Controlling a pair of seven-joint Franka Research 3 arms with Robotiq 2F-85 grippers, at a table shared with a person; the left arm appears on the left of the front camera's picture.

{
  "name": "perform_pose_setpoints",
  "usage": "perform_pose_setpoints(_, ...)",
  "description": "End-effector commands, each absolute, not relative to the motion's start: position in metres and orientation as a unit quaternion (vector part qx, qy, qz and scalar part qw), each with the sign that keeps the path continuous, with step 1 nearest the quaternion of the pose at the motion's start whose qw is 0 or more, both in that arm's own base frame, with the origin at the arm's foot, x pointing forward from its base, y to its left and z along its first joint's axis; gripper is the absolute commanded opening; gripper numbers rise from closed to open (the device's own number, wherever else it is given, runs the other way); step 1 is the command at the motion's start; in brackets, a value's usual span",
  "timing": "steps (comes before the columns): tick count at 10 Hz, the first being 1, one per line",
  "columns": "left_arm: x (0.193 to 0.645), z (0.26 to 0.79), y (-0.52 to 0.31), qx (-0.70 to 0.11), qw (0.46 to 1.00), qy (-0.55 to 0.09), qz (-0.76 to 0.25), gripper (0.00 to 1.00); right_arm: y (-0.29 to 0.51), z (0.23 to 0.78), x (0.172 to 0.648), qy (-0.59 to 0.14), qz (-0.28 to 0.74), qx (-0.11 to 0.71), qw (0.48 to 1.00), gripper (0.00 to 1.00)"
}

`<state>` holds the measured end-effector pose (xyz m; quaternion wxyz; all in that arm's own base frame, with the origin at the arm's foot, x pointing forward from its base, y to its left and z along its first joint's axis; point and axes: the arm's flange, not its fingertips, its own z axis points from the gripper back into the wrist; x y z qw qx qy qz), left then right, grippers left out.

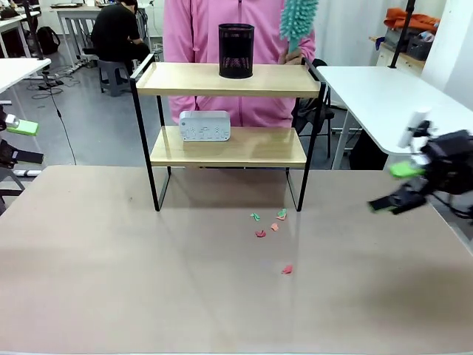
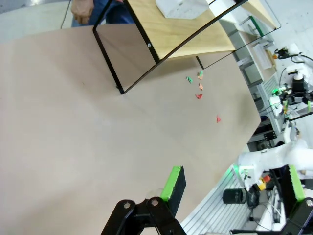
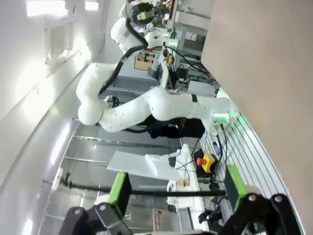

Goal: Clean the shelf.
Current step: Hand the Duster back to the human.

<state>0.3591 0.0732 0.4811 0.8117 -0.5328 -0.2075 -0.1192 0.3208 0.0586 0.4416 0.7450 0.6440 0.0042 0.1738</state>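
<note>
Right hand, black with green pads: fingers spread, nothing between them, hovering off the right edge of the tan bench, well apart from the work. In its wrist view the two green pads stand wide apart, aimed away from the bench toward the robot's side of the room.

Left hand: also spread and empty, parked at the left edge of the bench; one green pad shows at the left border of the front view.

The shelf, a small two-tier rack of light wooden boards in a thin black metal frame, stands at the far middle of the bench. Top board carries a black mesh cylinder cup; lower board carries a white rectangular box.

Small red, orange and green paper scraps lie on the bench just in front of the shelf's right leg, one red scrap nearer the robot. Behind the shelf a person in a pink top holds a teal fluffy duster upright.

Judgement: both boards look free of scraps, but the shelf sweep seems not to have begun. Next move would likely be the right hand reaching in to take the duster from the person.
</note>
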Motion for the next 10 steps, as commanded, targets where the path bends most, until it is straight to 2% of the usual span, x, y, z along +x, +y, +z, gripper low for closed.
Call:
perform_pose_setpoints(1,0.356,0.482,0.075,-0.533,0.812,-0.207,-0.121,1.00,0.101,0.418,0.313,-0.020,0.087,0.610,0.788,1.00)
perform_pose_setpoints(2,0.356,0.482,0.075,-0.533,0.812,-0.207,-0.121,1.00,0.059,0.442,0.321,0.004,0.174,0.644,0.745,1.00)
perform_pose_setpoints(10,0.356,0.482,0.075,-0.533,0.812,-0.207,-0.121,1.00,0.059,0.442,0.321,0.004,0.174,0.644,0.745,1.00)
